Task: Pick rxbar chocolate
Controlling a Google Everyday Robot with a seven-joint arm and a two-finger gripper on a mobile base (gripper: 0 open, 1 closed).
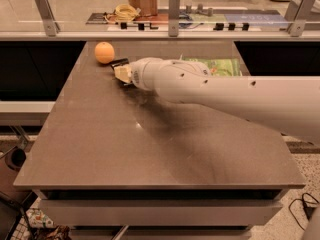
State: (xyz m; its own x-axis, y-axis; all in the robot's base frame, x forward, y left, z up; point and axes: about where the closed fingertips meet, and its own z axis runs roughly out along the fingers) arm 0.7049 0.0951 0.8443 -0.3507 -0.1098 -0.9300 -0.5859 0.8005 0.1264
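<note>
The rxbar chocolate (pixel 119 62) is a small black bar held just above the grey table (pixel 125 144) just right of the orange fruit (pixel 104 52). Only its upper left end shows; the rest is hidden behind the gripper. My gripper (pixel 121 74), at the end of the white arm (pixel 210 86) that reaches in from the right, sits low over the table, closed on the bar.
A green-and-white snack bag (pixel 220 66) lies at the back right of the table, partly hidden by the arm. Behind the table runs a glass-railed counter with metal posts (pixel 173 14) and a cable bundle (pixel 122 11).
</note>
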